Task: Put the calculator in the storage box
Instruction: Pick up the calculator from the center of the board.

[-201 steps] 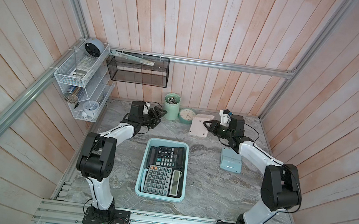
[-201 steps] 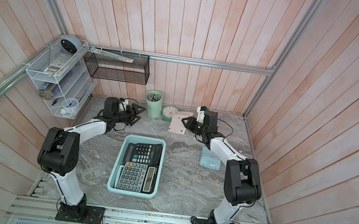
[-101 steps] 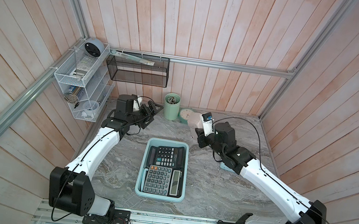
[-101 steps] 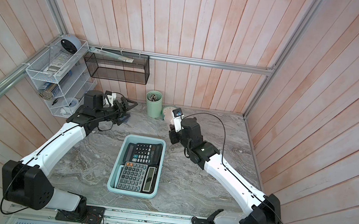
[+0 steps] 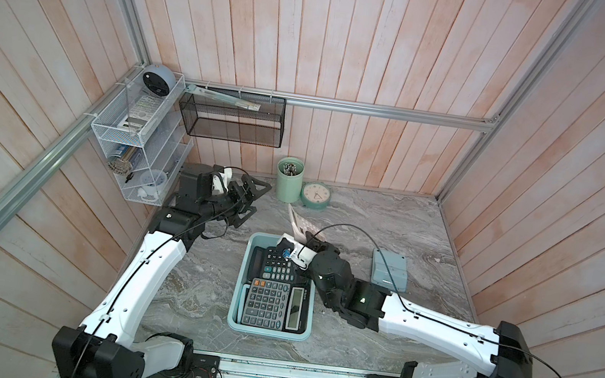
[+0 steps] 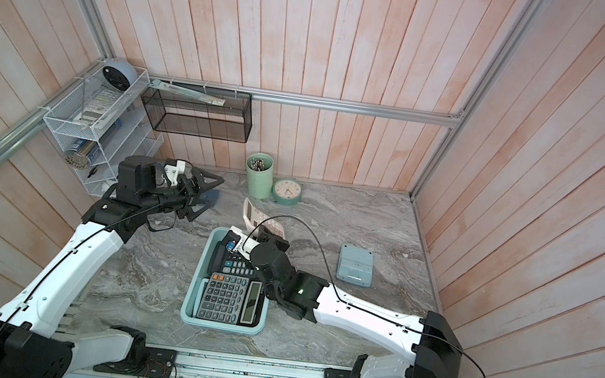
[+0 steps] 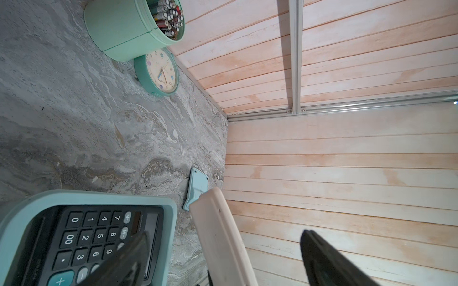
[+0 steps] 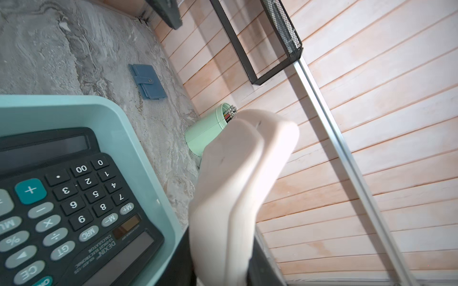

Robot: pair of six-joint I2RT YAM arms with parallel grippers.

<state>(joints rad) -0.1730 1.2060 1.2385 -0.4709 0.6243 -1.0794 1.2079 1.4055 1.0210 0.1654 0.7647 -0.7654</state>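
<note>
Pale pink rectangular plastic calculator (image 5: 298, 223): tilted up on edge, just outside far rim of shallow light aqua plastic storage box (image 5: 234, 309), clamped in right gripper (image 5: 311, 241). Inside box: black calculator (image 5: 277, 269) and grey calculator (image 5: 268, 307), flat, end to end. Jaws of left gripper (image 5: 249, 200) spread wide, empty, near white wire rack (image 5: 138, 143), well apart from box.

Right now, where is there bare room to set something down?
Bare marble lies between the box and the left arm, and in the back right corner past the clock and blue calculator. The box is crowded: two calculators fill it.
</note>
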